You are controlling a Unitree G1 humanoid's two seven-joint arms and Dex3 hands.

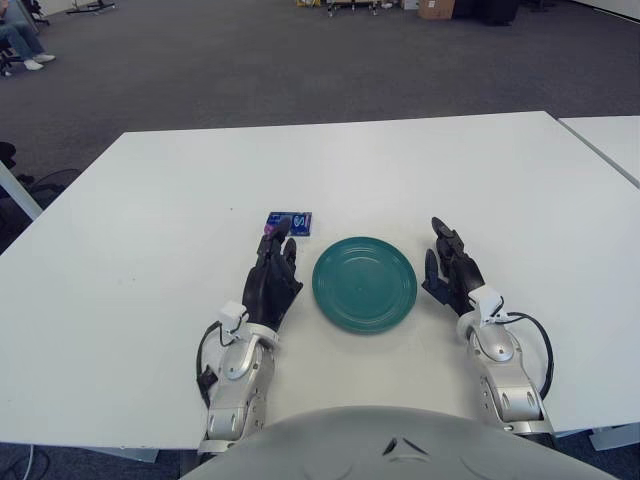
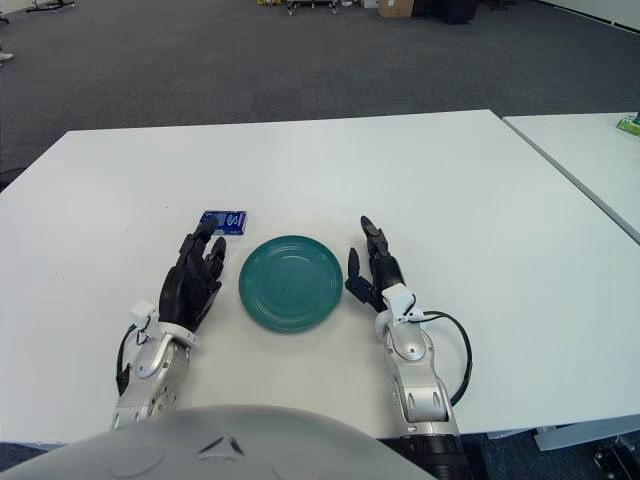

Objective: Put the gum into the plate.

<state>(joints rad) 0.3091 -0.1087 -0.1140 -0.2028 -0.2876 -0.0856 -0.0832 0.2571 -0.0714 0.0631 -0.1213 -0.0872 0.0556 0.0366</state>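
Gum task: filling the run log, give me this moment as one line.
gum: on table, behind left of plate | plate: holds nothing | left hand: open, fingertips close to gum | right hand: open, beside plate

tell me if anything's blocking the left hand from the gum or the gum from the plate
Nothing visible is in the way. The left hand lies on the table with its fingertips at the gum's near edge. The green plate sits empty, right of the gum and nearer the robot. The right hand rests right of the plate.
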